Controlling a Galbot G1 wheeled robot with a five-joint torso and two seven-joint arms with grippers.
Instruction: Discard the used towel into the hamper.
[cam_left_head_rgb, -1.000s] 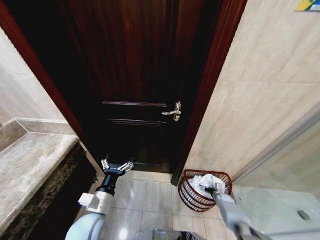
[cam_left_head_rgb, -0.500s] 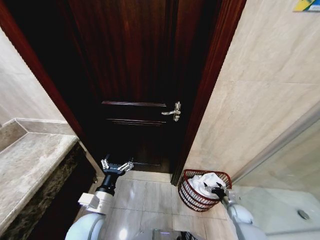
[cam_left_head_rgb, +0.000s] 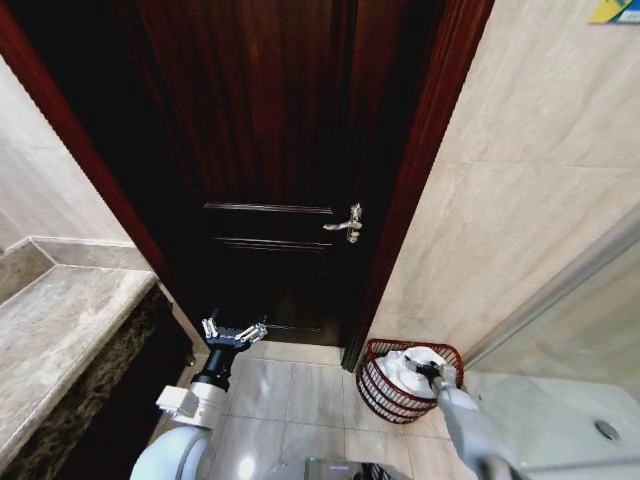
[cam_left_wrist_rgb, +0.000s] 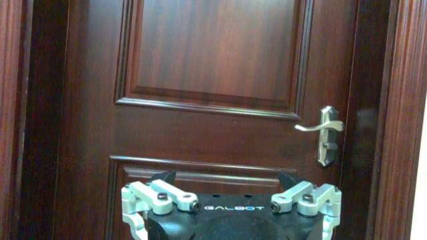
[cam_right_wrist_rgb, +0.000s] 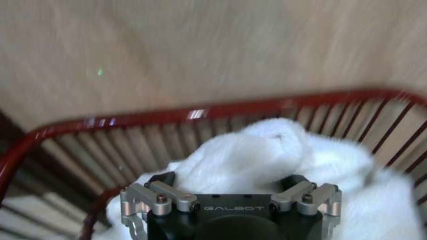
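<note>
right gripper (cam_right_wrist_rgb: 229, 186) fingers spread over white towel (cam_right_wrist_rgb: 280, 155) inside hamper (cam_left_head_rgb: 378, 385); left gripper (cam_left_head_rgb: 234, 331) released, idle.

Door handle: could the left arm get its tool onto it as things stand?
Probably yes. The left tool faces the door squarely with open fingers, and nothing lies between it and the door handle, which sits higher and off to one side, so the arm would need to rise.

The tiled floor (cam_left_head_rgb: 300, 395) bears the red wire hamper (cam_left_head_rgb: 385, 393).
</note>
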